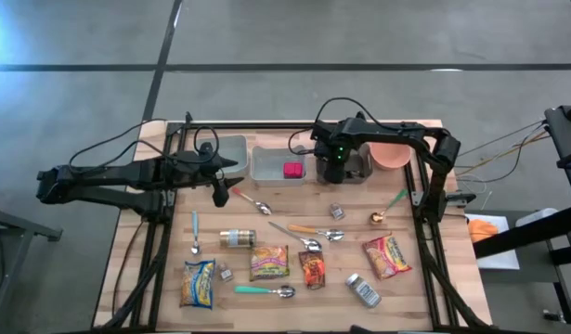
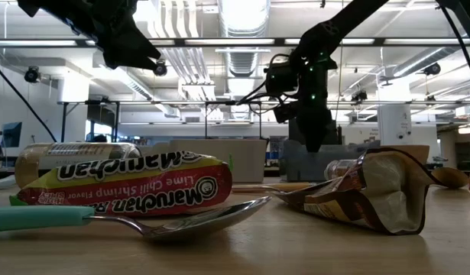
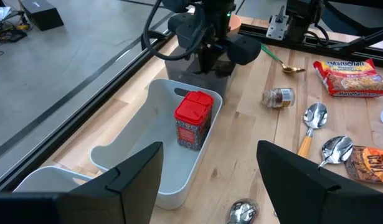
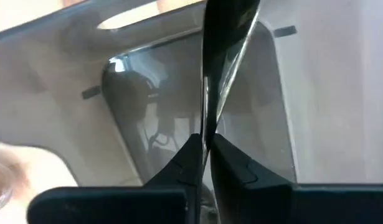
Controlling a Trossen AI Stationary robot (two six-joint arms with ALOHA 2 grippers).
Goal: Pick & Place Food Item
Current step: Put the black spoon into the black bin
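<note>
My right gripper point(image 1: 343, 165) points down into a dark grey bin point(image 1: 357, 176) at the table's far edge, shut on a thin, dark, shiny food packet point(image 4: 231, 56). In the white bin point(image 3: 179, 162) beside it stands a red-lidded box point(image 3: 193, 119). My left gripper point(image 3: 210, 180) hangs open above the table to the left of the white bin, holding nothing. Ramen packets point(image 1: 269, 263), point(image 1: 387, 255) and a brown packet point(image 1: 312, 269) lie flat near the front. My right gripper pinches a thin edge of the dark packet point(image 4: 205, 127) between its two fingertips, coming from above and pointing down. The packet hangs edge-on below the fingers inside the grey bin. Whether its lower end rests on the bin's floor does not show.
A pink bowl point(image 1: 393, 154) stands right of the grey bin and a pale bin point(image 1: 227, 150) left of the white one. Spoons point(image 1: 308, 243), a jar point(image 1: 237, 238), a yellow packet point(image 1: 200, 283) and small tins point(image 1: 364, 289) are scattered over the table's middle and front.
</note>
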